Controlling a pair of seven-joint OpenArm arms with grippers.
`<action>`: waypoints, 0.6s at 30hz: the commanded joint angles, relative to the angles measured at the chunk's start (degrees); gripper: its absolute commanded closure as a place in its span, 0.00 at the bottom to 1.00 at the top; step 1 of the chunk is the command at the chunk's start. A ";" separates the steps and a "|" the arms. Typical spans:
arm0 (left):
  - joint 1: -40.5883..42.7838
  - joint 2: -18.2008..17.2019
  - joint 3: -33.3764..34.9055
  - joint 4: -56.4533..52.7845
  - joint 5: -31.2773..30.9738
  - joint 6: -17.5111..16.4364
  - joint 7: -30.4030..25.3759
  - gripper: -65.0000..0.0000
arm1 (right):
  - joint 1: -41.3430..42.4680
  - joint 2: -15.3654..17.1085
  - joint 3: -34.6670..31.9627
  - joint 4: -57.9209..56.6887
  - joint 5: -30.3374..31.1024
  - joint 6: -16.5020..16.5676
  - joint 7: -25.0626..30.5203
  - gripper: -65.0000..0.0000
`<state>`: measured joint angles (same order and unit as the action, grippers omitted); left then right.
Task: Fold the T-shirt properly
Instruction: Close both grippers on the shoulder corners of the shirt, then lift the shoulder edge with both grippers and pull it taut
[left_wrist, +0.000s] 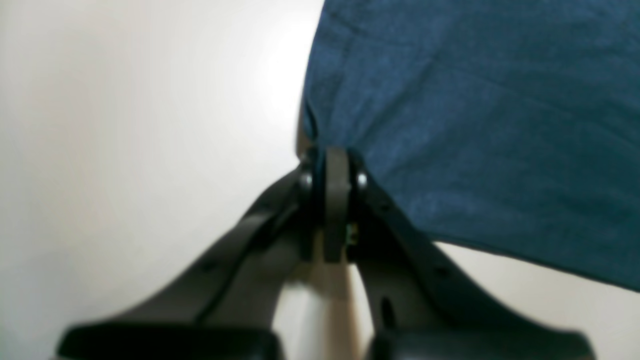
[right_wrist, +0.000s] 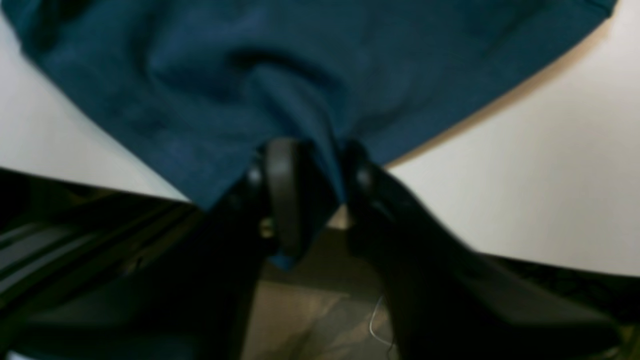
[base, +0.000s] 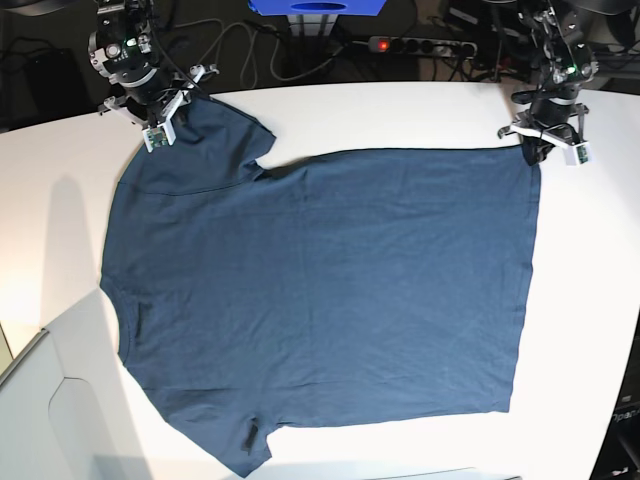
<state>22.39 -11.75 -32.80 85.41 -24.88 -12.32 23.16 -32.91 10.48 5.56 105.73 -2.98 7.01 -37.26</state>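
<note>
You get soft, blurred wrist views; glare whitens the desk (left_wrist: 150, 125), while the base view stays sharp and bright.

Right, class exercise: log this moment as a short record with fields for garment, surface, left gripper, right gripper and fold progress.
garment: T-shirt, dark blue, spread flat
surface: white table
left gripper: shut on a hem corner of the shirt
right gripper: jaws around bunched cloth at the sleeve and shoulder end
fold progress: no fold made yet
</note>
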 joint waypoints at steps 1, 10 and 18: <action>0.68 -0.43 -0.13 0.35 0.66 0.14 1.59 1.00 | -0.63 0.46 0.11 -0.28 -0.84 0.51 -2.44 0.89; 1.92 -0.43 -0.39 1.67 0.49 0.14 1.59 1.00 | -0.90 0.38 0.20 0.77 -0.84 0.51 -2.44 1.00; 4.46 -0.43 -0.48 2.81 0.49 0.14 1.50 1.00 | -4.15 0.46 0.81 8.33 -0.84 0.51 -2.44 1.00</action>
<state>25.91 -11.75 -32.91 87.68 -24.77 -12.29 23.53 -36.62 10.57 5.98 112.86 -3.90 7.25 -40.56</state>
